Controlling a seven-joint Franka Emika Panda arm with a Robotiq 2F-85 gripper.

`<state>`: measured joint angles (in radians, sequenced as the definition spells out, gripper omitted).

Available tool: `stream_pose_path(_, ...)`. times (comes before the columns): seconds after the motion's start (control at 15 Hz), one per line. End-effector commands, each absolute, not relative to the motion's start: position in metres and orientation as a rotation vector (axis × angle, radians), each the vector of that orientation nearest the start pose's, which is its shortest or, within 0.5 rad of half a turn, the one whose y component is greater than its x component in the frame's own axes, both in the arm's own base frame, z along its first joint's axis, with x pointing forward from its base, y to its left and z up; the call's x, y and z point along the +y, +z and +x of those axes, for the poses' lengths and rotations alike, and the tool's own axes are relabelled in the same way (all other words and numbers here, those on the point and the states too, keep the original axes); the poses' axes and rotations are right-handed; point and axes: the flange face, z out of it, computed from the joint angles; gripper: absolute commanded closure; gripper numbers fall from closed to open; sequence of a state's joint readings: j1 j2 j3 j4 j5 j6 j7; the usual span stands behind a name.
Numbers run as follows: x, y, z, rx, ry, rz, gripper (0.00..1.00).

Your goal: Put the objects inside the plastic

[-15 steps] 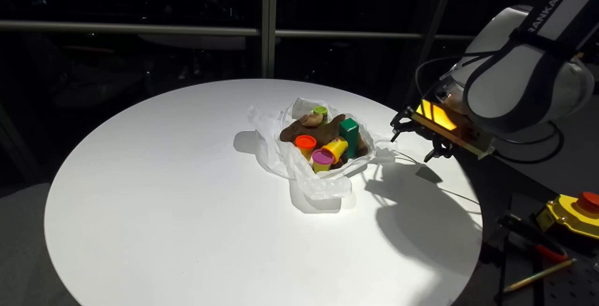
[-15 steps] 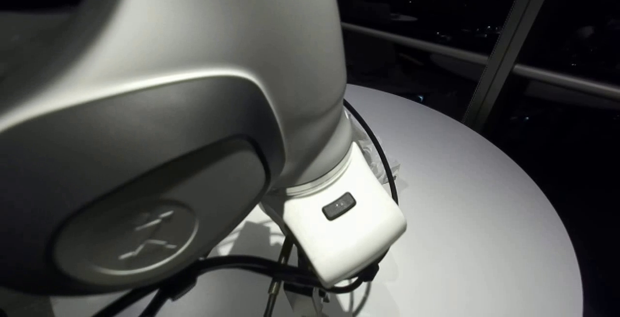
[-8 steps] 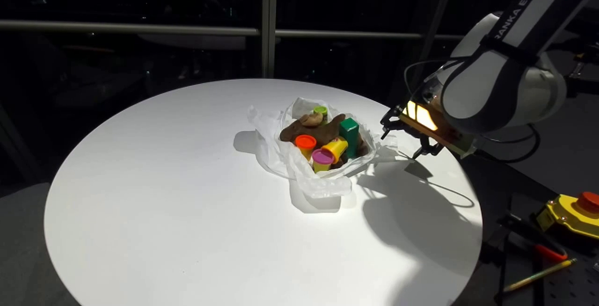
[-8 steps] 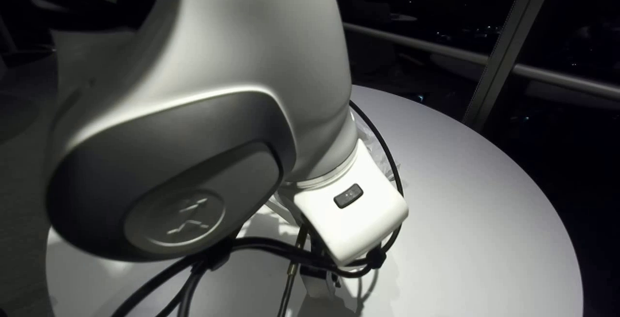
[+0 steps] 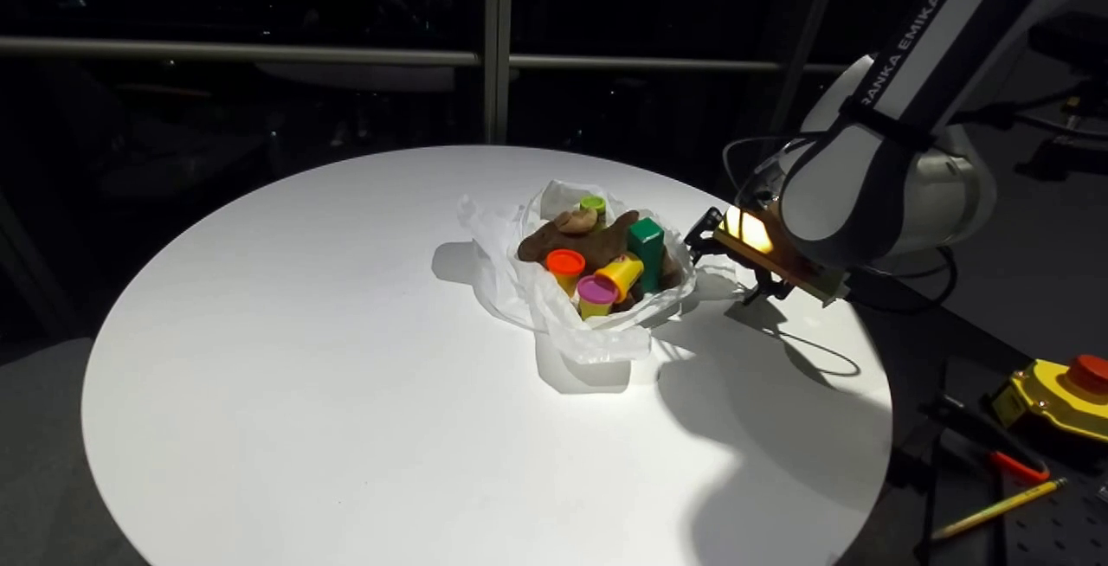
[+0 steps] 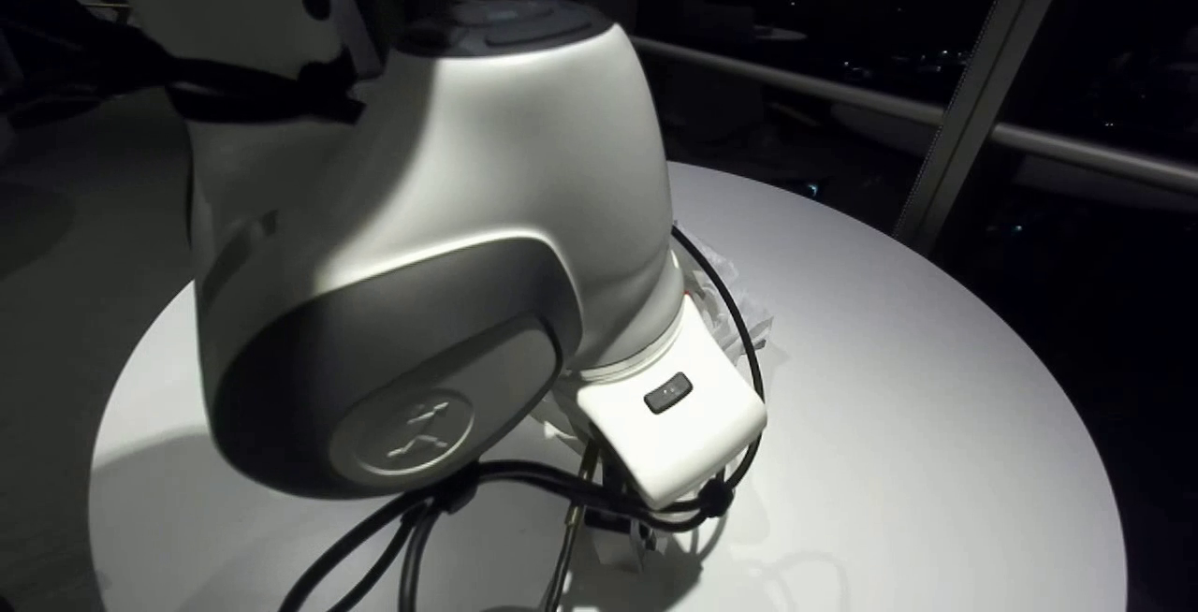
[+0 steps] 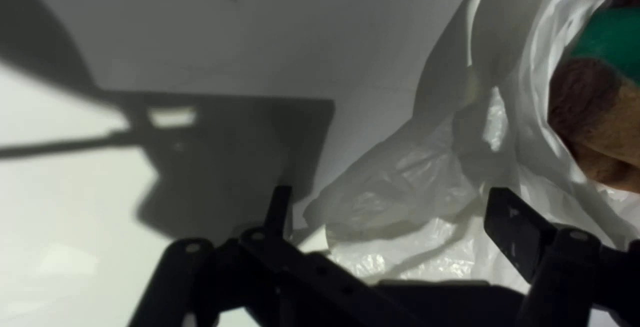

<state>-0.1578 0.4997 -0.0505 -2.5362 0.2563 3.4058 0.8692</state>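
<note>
The plastic, a translucent white bag [image 5: 498, 280], sits spread on the table. Inside it lie a green block [image 5: 646, 253], a brown plush [image 5: 576, 246], a tub with a magenta lid [image 5: 597, 292], an orange-lidded tub [image 5: 565, 265], a tipped yellow tub [image 5: 623, 273] and a lime-lidded tub [image 5: 593, 205]. My gripper [image 5: 720, 280] is open beside the bag, on the block's side. In the wrist view a loose flap of the bag [image 7: 395, 182] shows between the spread fingers of the gripper [image 7: 391, 192]; whether they touch it I cannot tell. The green block [image 7: 612, 42] is partly visible there.
The round white table [image 5: 346, 393] ends just beyond the arm. Off its edge are a yellow box with a red button [image 5: 1060, 397] and a pencil [image 5: 1000, 510]. In an exterior view the arm [image 6: 449, 313] hides most of the bag; black cables [image 6: 524, 476] hang from it.
My gripper has moved lower and closer to the bag, leftward in an exterior view, staying open. The bag and the toys in it look unmoved.
</note>
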Motion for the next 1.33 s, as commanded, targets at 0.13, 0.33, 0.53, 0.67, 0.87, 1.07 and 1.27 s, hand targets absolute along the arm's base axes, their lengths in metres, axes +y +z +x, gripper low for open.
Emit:
stream_pose_path(0.13,-0.135,0.129,0.455,1.879,-0.629,-2.35,0.39)
stream_pose_path(0.33,-0.136,0.137,0.448,1.894,-0.653,-2.325,0.63)
stream_pose_path(0.53,-0.132,0.146,0.447,1.894,-0.677,-2.314,0.85)
stream_pose_path(0.67,-0.13,0.154,0.446,1.904,-0.69,-2.317,0.99)
stream_pose_path(0.87,-0.123,0.169,0.441,1.935,-0.71,-2.321,1.0)
stream_pose_path(1.07,-0.109,0.186,0.43,1.925,-0.754,-2.357,1.0)
stream_pose_path(1.27,-0.101,0.194,0.41,1.914,-0.807,-2.433,1.0)
